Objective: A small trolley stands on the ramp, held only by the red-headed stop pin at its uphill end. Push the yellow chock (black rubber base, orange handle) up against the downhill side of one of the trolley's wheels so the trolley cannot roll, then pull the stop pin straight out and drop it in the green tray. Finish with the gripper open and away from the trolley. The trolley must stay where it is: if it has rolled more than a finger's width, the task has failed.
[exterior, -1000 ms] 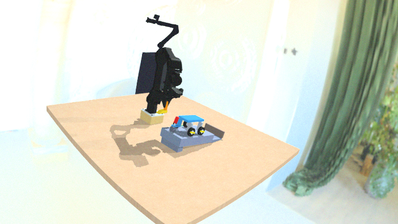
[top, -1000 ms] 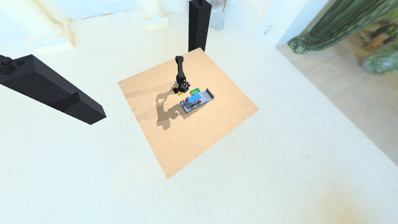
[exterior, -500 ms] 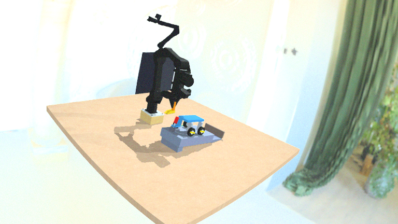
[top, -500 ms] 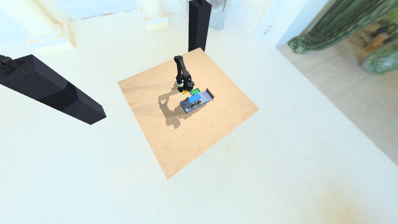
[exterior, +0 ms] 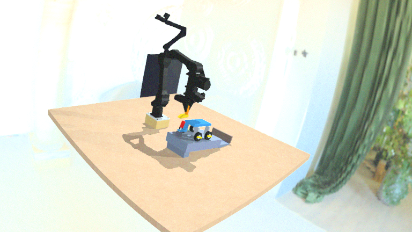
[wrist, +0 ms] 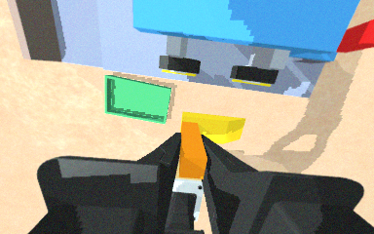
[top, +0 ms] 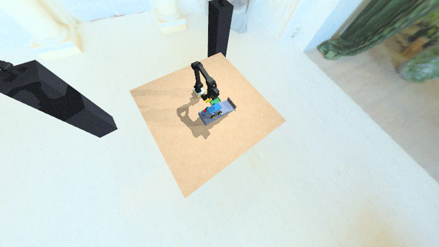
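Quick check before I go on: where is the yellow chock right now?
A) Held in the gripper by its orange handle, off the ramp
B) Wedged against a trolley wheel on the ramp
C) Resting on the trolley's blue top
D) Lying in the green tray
A: the gripper is shut on the orange handle, and the chock hangs clear of the ramp and trolley.

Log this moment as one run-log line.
gripper: shut on chock's orange handle | chock: carried above table, beside trolley | stop pin: in place | green tray: nothing inside
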Controlling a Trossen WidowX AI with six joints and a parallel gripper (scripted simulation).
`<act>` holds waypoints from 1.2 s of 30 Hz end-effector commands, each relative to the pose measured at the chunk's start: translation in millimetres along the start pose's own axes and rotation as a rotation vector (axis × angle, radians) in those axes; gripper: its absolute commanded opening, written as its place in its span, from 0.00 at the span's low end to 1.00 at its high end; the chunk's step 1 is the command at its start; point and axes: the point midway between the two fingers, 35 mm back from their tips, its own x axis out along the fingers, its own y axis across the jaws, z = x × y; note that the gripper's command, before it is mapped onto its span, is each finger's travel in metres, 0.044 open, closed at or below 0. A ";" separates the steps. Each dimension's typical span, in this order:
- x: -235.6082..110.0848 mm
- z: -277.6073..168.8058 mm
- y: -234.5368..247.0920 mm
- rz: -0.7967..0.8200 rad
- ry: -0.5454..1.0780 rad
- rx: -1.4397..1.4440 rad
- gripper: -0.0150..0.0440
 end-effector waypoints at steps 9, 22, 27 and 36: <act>4.3 7.9 40.2 0.001 0.001 0.003 0.25; 9.2 16.9 90.1 0.006 0.000 0.004 0.25; 11.2 21.9 111.2 0.008 0.000 0.004 0.25; 12.6 25.0 126.6 -0.090 0.001 0.005 0.25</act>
